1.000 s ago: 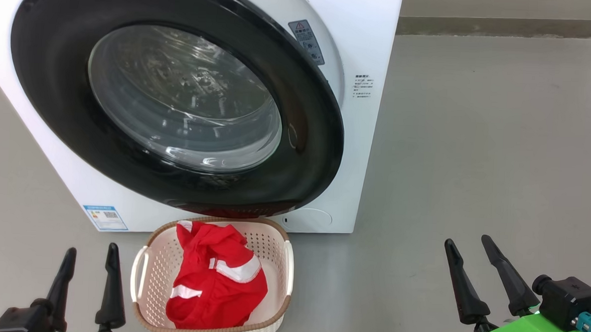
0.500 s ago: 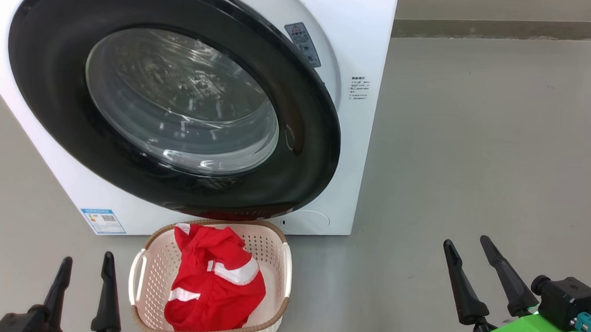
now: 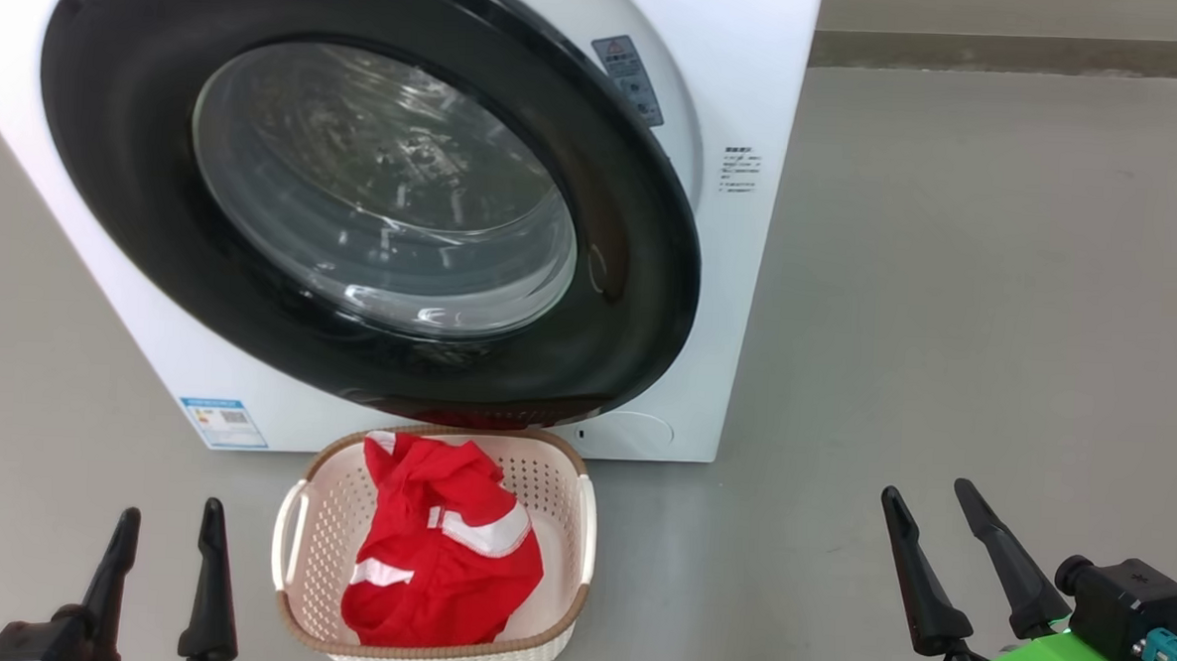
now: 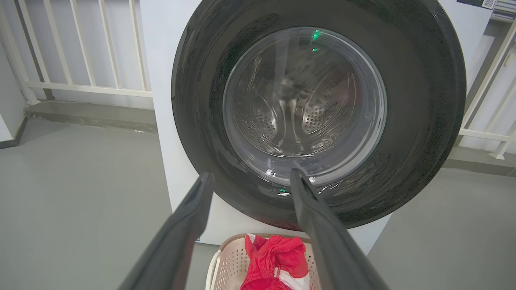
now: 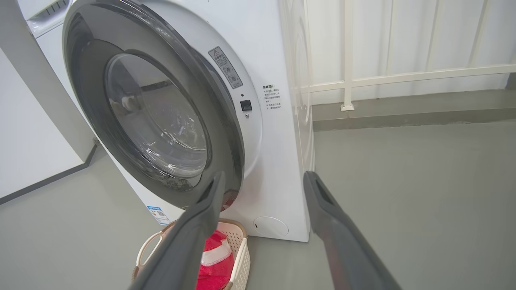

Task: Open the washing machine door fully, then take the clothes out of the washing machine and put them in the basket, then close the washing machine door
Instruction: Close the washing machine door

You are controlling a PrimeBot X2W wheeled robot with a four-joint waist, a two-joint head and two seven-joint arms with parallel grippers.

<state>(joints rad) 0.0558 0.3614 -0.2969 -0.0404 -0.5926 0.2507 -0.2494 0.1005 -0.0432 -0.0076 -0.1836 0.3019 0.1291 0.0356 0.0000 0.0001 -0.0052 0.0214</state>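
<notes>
Little has changed in the last second. The whole head view has slid a touch, which is the camera's doing, and the left gripper (image 3: 169, 509) sits slightly lower in it. The door (image 3: 639, 303), basket (image 3: 317, 527) and clothes (image 3: 439, 562) lie as they did.

The clothes are heaped in the basket, just in front of the machine (image 3: 728, 327) and under the door's lower edge. Through the glass the drum looks empty. The door is swung almost shut, but its right edge stands off the front and leaves the latch socket (image 5: 246, 105) bare. I judge that only the last push remains.

Both grippers hover near, the left one left of the basket and the right gripper (image 3: 924, 489) well to its right. Their jaws are spread and hold nothing.

The floor (image 3: 948, 287) is smooth grey, and a white railing (image 5: 383, 76) runs behind the machine.
</notes>
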